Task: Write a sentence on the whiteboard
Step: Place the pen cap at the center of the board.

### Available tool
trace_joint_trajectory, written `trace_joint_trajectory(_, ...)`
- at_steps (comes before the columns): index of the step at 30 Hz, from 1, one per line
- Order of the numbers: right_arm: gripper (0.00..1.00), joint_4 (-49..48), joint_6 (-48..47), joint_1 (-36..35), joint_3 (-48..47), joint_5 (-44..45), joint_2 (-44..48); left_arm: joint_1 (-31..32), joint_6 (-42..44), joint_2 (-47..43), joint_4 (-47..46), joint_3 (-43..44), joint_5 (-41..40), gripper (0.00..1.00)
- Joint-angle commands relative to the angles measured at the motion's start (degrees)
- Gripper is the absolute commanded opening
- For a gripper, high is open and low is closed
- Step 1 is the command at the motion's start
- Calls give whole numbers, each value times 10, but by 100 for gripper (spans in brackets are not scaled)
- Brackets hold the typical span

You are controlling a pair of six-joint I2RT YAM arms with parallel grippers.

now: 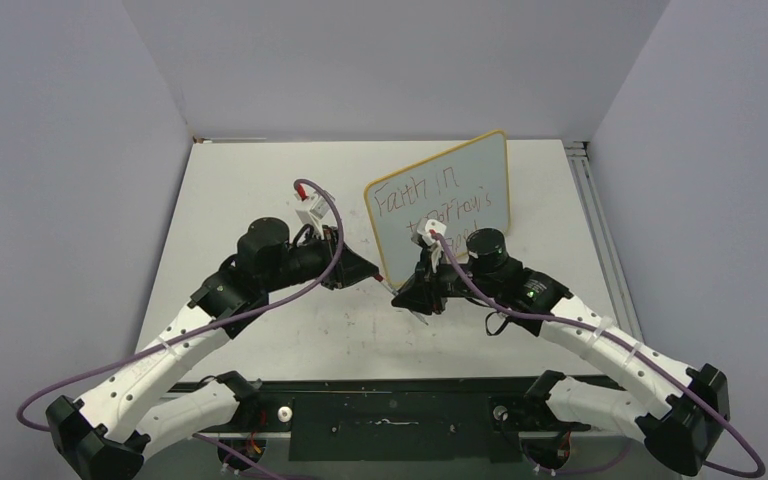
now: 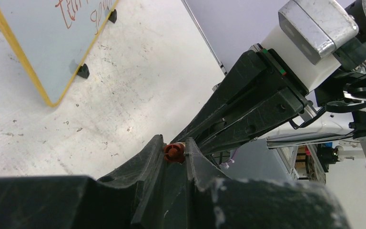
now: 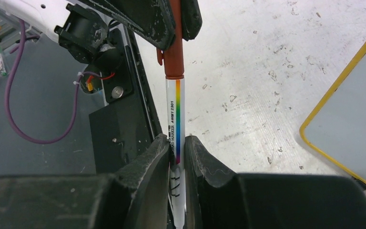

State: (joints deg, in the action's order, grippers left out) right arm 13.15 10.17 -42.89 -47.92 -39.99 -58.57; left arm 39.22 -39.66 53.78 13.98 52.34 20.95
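The whiteboard (image 1: 460, 175) stands upright on two black feet at the table's middle back, yellow-framed. The sentence (image 1: 417, 194) runs across it in thin reddish-brown letters; its lowest line is hidden behind the right arm. In front of the board the two grippers meet tip to tip. My right gripper (image 3: 177, 143) is shut on the white barrel of a marker (image 3: 177, 112) with a rainbow stripe. My left gripper (image 2: 174, 144) is shut on the marker's reddish-brown cap (image 2: 174, 152), which sits on the barrel's end (image 3: 173, 57). The board's lower corner (image 2: 43, 47) shows in the left wrist view.
The grey-white table (image 1: 260, 180) is scuffed and marked. A metal rail (image 1: 590, 210) runs along its right side. Purple cables (image 1: 330, 215) loop off both wrists. A black base plate (image 1: 390, 415) with the arm mounts lines the near edge.
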Motion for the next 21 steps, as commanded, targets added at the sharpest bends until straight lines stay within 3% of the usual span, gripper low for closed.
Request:
trace_joint_trajectory(1, 5, 87, -18, -21, -5, 42, -11, -26, 4, -27, -29, 40, -30, 0)
trace_joint_trajectory(14, 5, 71, -1, -53, 11, 134, -1, -62, -5, -51, -5, 48, -78, 0)
trace_joint_trajectory(21, 5, 72, 0, -53, 22, 136, 2, -89, -21, -68, -15, 31, -71, 0)
